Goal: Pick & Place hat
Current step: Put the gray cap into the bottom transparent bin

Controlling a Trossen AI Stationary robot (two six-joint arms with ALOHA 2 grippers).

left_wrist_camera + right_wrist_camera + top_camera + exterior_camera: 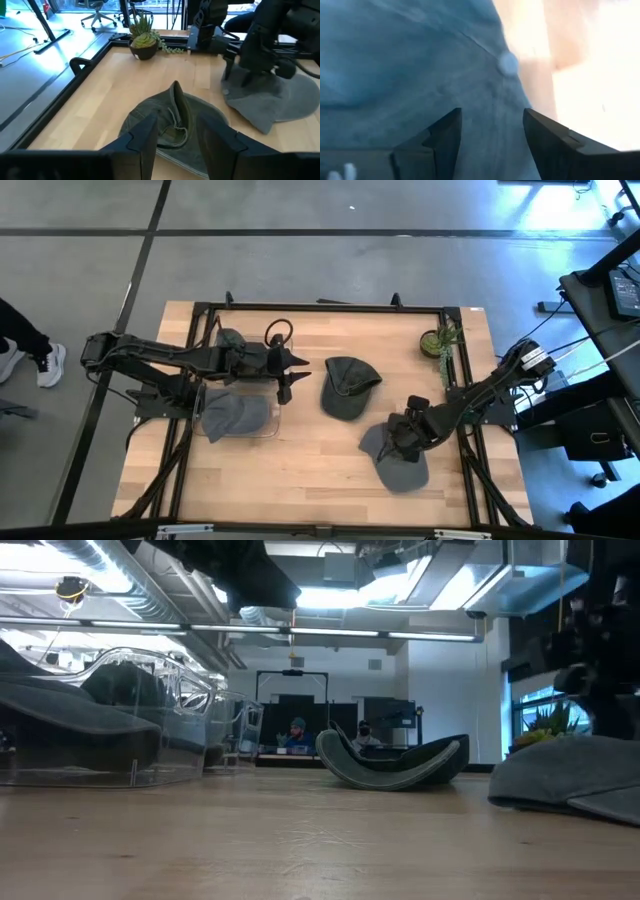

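From above, you see the right gripper (408,432) lowered onto the grey cap (397,460) at the near right of the table (320,480); its fingers sit over the cap's crown, but this view does not tell you whether they touch the cloth. The cap's brim points toward the near edge, its long axis running roughly front to back. A darker green cap (348,387) lies mid-table, upside down, just ahead of the left gripper (300,370). Behind that arm, a clear tray (240,420) holds another grey cap (232,415), and a small potted plant (438,340) stands at the far right corner.

At table height, you see the grey cap (575,780) flat at the right and the green cap (395,762) rocked on its crown mid-table, with the clear tray (130,730) at the left.

Through the left wrist camera, your left gripper (175,140) is parted with nothing between the fingers, the green cap (172,122) lying directly beyond them.

Through the right wrist camera, the right gripper (492,135) is about half open with grey cap cloth (420,75) filling the gap; the crown button (509,64) lies just beyond. You cannot tell if it has closed on anything.

No lettering is readable anywhere.
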